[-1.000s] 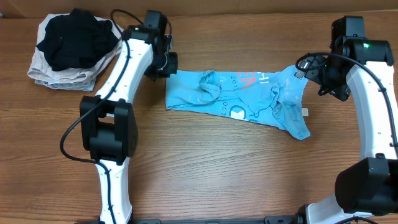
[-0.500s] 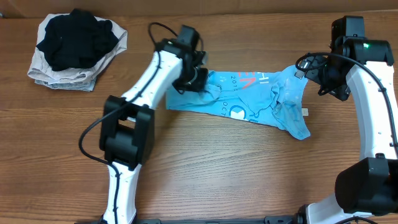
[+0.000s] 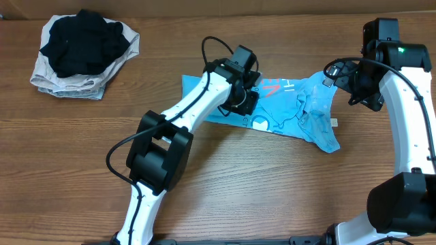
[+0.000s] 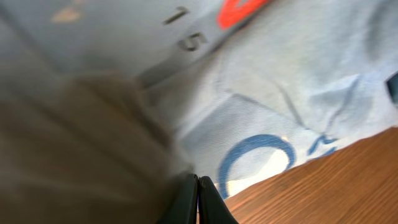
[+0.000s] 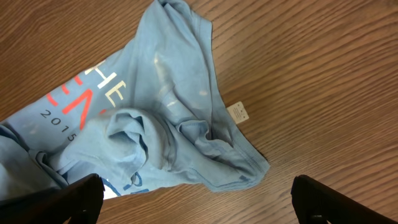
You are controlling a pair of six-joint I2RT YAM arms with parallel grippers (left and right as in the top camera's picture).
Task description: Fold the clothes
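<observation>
**Left gripper pinching the blue T-shirt, right gripper hanging open over its right end**

Nearest the robot, bare wooden table point(image 3: 272, 184) is showing between the two arm bases. The left arm point(image 3: 197, 101) is stretching from its base diagonally up and to the right, ending over the middle of the T-shirt point(image 3: 306, 102).

The sky-blue shirt is lying bunched in a long band across the centre of the table, running from mid-table toward the right side. Its near-right corner is drooping toward the robot, and a small white label point(image 5: 237, 112) is sticking out of that edge onto the wood. Red lettering point(image 3: 272, 86) is showing along the far edge, and a white round print point(image 3: 259, 124) is sitting at the near edge.

In the left wrist view, the left gripper point(image 4: 198, 186) is holding its fingertips pressed together, with a blurred fold of the shirt running down into them, so it appears to be pinching the cloth. The round print and the shirt's edge are lying just beyond the tips.

The right arm point(image 3: 409, 129) is rising along the right side. The right gripper point(image 5: 198, 183) is hovering above the shirt's crumpled right end, its fingers spread wide and touching nothing.

Farthest away, at the far-left corner, a black garment point(image 3: 82, 41) is sitting heaped on a beige folded garment point(image 3: 61, 85), well apart from the shirt.
</observation>
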